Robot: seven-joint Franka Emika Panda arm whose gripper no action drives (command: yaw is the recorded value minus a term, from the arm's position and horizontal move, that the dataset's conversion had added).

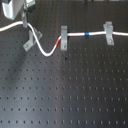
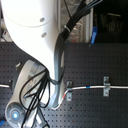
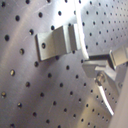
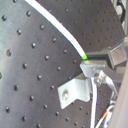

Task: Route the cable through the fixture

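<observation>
Gripper point(image 1: 26, 19) clenched on the cable point(image 1: 45, 50) above the fixture point(image 1: 31, 41) near the bench's point(image 1: 65, 95) back-left corner, seemingly to thread it between the prongs; slack sags toward the middle clip point(image 1: 63, 36).

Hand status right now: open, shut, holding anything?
Hand: closed on the thin white flexible cable, beside the small grey metal U-shaped fixture.

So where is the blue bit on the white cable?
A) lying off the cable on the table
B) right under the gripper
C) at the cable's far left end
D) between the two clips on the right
D: in the first exterior view the blue band sits on the cable between the middle clip and the right clip.
</observation>
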